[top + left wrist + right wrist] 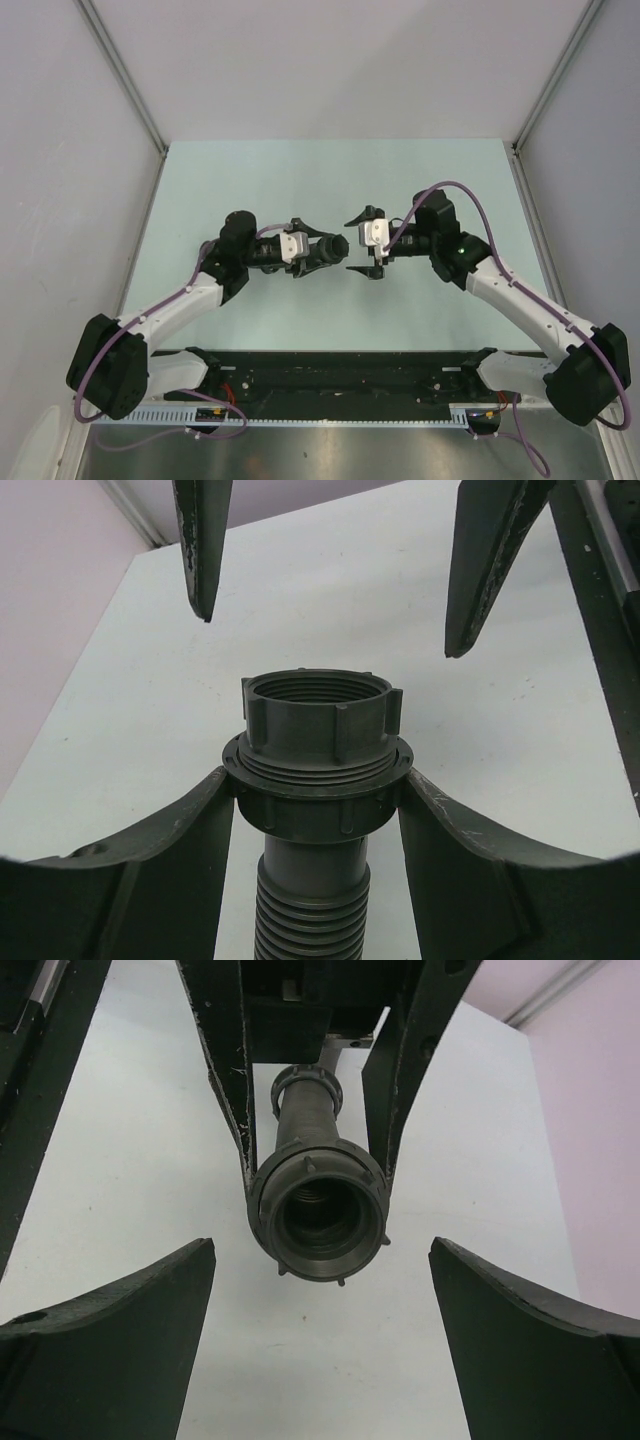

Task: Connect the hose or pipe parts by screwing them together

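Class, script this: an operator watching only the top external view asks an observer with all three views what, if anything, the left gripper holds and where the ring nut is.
Operator: What sits between the left fingers?
Observer: The left gripper is shut on the tube, clamped at its collar.
Operator: And the ring nut?
Observer: The ring nut sits on the tube's end, its threaded mouth facing the open right gripper.

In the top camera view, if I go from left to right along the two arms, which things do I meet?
left arm's base → left gripper, shut on the pipe part → right gripper, open → right arm's base
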`<state>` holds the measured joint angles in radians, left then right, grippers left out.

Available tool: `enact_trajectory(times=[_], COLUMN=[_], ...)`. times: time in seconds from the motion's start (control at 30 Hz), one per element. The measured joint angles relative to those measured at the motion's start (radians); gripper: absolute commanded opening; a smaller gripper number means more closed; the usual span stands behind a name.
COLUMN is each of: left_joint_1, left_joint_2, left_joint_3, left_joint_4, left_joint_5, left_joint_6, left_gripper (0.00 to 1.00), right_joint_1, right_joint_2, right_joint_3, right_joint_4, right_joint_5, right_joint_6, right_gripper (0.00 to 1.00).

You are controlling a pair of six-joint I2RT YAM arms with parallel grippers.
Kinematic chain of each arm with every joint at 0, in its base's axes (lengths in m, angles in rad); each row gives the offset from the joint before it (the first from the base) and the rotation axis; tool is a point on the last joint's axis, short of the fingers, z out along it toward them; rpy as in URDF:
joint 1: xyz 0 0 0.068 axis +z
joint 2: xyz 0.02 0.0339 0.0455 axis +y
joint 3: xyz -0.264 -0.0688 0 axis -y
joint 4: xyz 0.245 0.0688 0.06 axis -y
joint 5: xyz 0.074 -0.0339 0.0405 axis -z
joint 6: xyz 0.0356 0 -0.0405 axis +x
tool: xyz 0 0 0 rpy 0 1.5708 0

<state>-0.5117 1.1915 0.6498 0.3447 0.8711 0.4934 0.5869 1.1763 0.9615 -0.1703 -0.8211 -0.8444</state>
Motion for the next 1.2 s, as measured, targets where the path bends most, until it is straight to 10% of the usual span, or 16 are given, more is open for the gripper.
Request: enact_trajectory(times=[0.37, 0.7, 1.2], left_joint_1=[0.002, -0.002, -0.073], left_joint_2=[0.011, 0.019, 0.018], left_joint_3=[0.008, 0.009, 0.004], left_joint_4=[-0.018, -0.049, -0.027], left_joint_5=[0.051, 0.055, -0.315], left_joint_6=[0.000, 0.003, 0.060], left_gripper=[0.00, 0.00, 0.00], right_joint_1=[0.050, 0.082, 0.153], right_joint_2=[0.048, 0.110, 0.185], right_joint_3=[0.002, 0.006, 0.006], right_joint_4=[0.005, 0.083, 0.233], right_joint_5=[0.006, 0.079, 0.679], right_joint_6=[-0.075, 0.094, 1.334], right_gripper=[0.79, 0.18, 0.45])
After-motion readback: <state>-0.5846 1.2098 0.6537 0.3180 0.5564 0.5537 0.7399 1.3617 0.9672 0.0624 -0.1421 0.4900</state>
